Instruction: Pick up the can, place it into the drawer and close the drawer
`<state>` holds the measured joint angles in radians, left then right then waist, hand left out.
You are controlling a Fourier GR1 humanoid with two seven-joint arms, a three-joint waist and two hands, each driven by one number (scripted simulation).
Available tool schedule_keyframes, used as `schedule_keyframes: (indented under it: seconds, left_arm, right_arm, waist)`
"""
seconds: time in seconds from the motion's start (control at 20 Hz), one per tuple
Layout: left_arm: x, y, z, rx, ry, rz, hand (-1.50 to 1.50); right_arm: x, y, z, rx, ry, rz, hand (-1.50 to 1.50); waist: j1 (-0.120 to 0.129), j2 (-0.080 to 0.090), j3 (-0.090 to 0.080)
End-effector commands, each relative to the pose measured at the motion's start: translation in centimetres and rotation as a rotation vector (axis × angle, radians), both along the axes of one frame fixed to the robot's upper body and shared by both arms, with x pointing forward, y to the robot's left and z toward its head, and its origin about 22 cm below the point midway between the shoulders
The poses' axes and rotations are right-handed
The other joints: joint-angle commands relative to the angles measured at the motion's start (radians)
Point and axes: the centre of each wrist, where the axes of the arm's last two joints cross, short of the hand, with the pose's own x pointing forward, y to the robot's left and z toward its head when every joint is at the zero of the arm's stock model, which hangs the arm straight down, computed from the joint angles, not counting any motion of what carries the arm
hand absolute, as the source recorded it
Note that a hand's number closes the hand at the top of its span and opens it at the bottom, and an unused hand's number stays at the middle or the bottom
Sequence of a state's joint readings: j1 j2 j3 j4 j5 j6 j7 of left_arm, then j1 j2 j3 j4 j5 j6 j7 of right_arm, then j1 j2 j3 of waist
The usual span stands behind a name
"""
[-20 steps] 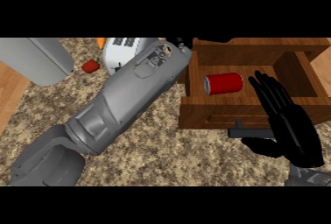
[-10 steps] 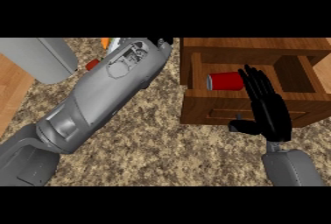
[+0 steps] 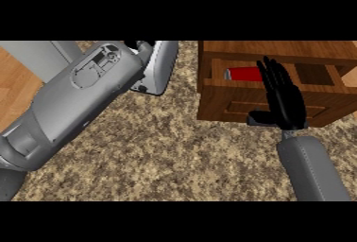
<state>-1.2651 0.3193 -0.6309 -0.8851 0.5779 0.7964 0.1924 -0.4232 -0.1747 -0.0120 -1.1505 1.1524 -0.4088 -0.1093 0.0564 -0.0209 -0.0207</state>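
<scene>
The red can [image 3: 241,73] lies on its side inside the open wooden drawer [image 3: 226,101], at the left of its opening. My right hand [image 3: 284,97] is open, its straight fingers laid flat over the drawer's front panel. The fingertips [image 3: 270,66] reach past the front edge just right of the can. The drawer's dark handle [image 3: 259,118] shows beside the thumb. My left forearm [image 3: 77,104] crosses the left half of the view. Of the left hand [image 3: 137,45] only a dark bit shows at the top edge.
A white appliance [image 3: 162,66] stands behind the left forearm, left of the drawer. A grey box [image 3: 49,56] sits at the upper left, with wood surface [image 3: 14,85] beside it. Speckled stone counter [image 3: 174,156] fills the foreground.
The right hand has slid left and up onto the drawer front. The drawer's opening looks narrower, and less of the can shows. The left forearm has shifted left in the view.
</scene>
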Motion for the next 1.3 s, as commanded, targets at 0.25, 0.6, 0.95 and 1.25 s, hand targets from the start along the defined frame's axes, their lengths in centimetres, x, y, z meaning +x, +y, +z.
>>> schedule_keyframes:
  seconds: [0.25,0.6,0.95,1.25]
  left_arm:
    - [-0.8,3.9,-0.3,0.016,0.037,0.022,-1.50]
    - [-3.0,4.0,-1.6,0.012,0.048,-0.015,-1.50]
    - [-3.9,6.9,-3.8,0.033,0.037,0.001,-1.50]
    - [-4.9,7.6,-5.0,0.026,0.052,-0.013,-1.50]
  right_arm:
    - [3.8,-0.7,-1.3,0.022,-0.018,-0.044,-1.50]
    - [7.6,2.0,0.4,-0.001,-0.047,-0.106,-1.50]
    - [9.4,2.7,1.8,0.002,-0.093,-0.123,-1.50]
    - [11.2,3.5,5.5,0.006,-0.105,-0.106,-1.50]
  waist:
    - [-0.005,0.028,0.023]
    - [0.024,0.035,0.023]
    - [0.030,0.043,0.023]
    - [0.027,0.044,0.022]
